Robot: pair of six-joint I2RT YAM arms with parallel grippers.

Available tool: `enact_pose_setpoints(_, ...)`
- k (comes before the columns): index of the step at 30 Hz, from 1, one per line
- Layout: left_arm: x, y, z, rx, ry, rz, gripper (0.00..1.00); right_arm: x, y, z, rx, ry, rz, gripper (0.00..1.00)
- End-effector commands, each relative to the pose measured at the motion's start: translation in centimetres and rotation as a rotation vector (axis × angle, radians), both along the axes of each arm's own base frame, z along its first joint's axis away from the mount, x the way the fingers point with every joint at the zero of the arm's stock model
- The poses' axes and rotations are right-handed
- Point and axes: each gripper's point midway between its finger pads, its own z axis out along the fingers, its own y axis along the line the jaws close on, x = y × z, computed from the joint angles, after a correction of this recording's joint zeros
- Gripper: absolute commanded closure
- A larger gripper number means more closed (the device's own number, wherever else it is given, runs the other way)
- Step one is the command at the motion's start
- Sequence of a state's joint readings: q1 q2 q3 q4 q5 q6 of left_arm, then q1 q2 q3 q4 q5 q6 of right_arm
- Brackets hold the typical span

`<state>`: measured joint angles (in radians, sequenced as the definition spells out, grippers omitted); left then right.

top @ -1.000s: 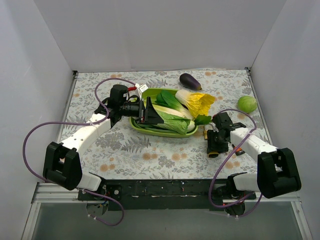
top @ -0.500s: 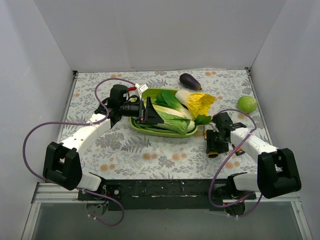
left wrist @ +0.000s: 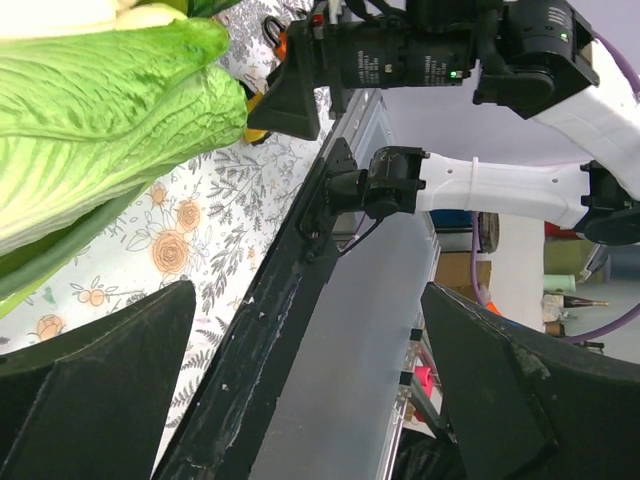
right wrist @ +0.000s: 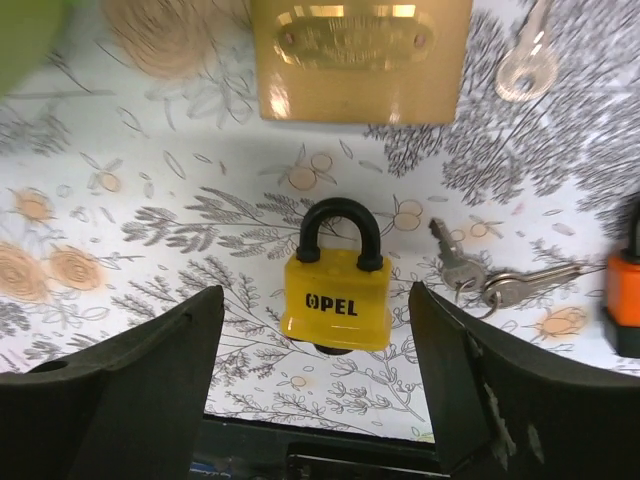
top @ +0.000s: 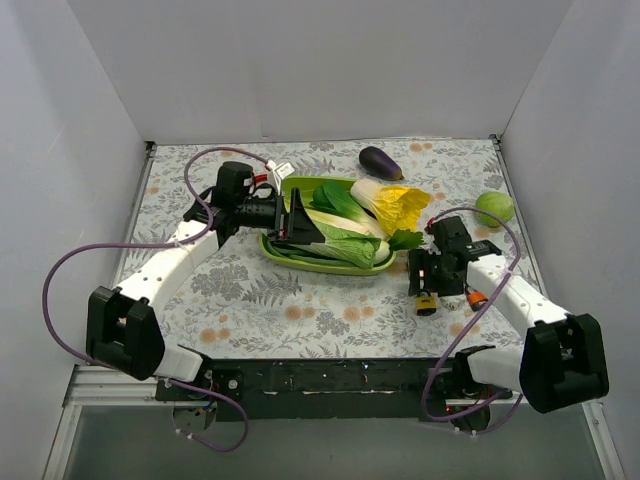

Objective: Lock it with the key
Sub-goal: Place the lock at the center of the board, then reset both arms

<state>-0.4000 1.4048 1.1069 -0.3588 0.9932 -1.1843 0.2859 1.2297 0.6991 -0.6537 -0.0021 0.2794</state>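
Right claw (right wrist: 316, 292) hangs spread above the yellow padlock (right wrist: 336, 312), lying flat on the tabletop (right wrist: 150, 200). Hard, heavyish metal, I'd judge; the thin keys (right wrist: 466, 272) just beside want pinching by the bow.

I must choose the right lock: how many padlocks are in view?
3. The yellow padlock lies centred in the right wrist view, the brass padlock above it at the top edge, and the orange padlock is cut off at the right edge. More may be hidden.

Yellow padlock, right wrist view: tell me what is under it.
The yellow padlock lies on the floral tablecloth. A dark shape peeks out at its lower edge; the body covers the rest.
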Motion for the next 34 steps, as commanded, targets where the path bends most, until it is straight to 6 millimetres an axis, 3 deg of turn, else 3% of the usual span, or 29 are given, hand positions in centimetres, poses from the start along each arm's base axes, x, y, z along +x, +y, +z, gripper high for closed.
enact_pose_setpoints(1,0.5,1.5,3.4,0.002,-0.102,-0.008,0.02,3.4,-0.1,6.0,-0.014,-0.19,0.025,0.17)
enact_pose_setpoints(3,1.6,2.4,4.7,0.009,-0.134,0.007,0.02,3.9,-0.3,7.7,-0.027,-0.232,0.062,0.16)
enact_pose_setpoints(7,4.0,4.9,5.3,0.073,-0.133,0.065,0.02,6.3,0.3,13.3,-0.013,-0.406,0.175,0.13)
enact_pose_setpoints(9,5.6,6.7,5.6,0.13,-0.143,0.124,0.02,7.9,1.4,17.0,-0.002,-0.547,0.339,0.11)
enact_pose_setpoints(10,7.1,7.3,7.3,0.152,-0.212,0.155,0.02,8.8,1.9,18.6,-0.001,-0.615,0.38,0.1)
enact_pose_setpoints(11,8.9,8.3,6.7,0.217,-0.23,0.214,0.02,9.7,2.2,21.2,-0.003,-0.694,0.405,0.1)
enact_pose_setpoints(15,12.0,11.5,7.0,0.365,-0.302,0.347,0.02,11.3,3.1,25.1,-0.022,-0.8,0.526,0.08)
enact_pose_setpoints(19,12.1,13.7,4.8,0.494,-0.357,0.411,0.02,11.4,4.3,23.7,0.037,-0.755,0.555,0.08)
enact_pose_setpoints(20,11.4,14.1,2.5,0.524,-0.318,0.407,0.02,11.4,4.9,23.5,0.067,-0.761,0.567,0.07)
enact_pose_setpoints(22,10.9,14.9,2.5,0.547,-0.361,0.45,0.02,11.0,5.3,22.0,0.106,-0.736,0.561,0.07)
enact_pose_setpoints(27,8.7,16.8,-0.7,0.638,-0.347,0.486,0.02,10.5,5.1,20.4,0.181,-0.69,0.508,0.07)
enact_pose_setpoints(34,7.6,17.1,0.1,0.631,-0.388,0.516,0.02,9.8,4.7,21.0,0.183,-0.713,0.501,0.05)
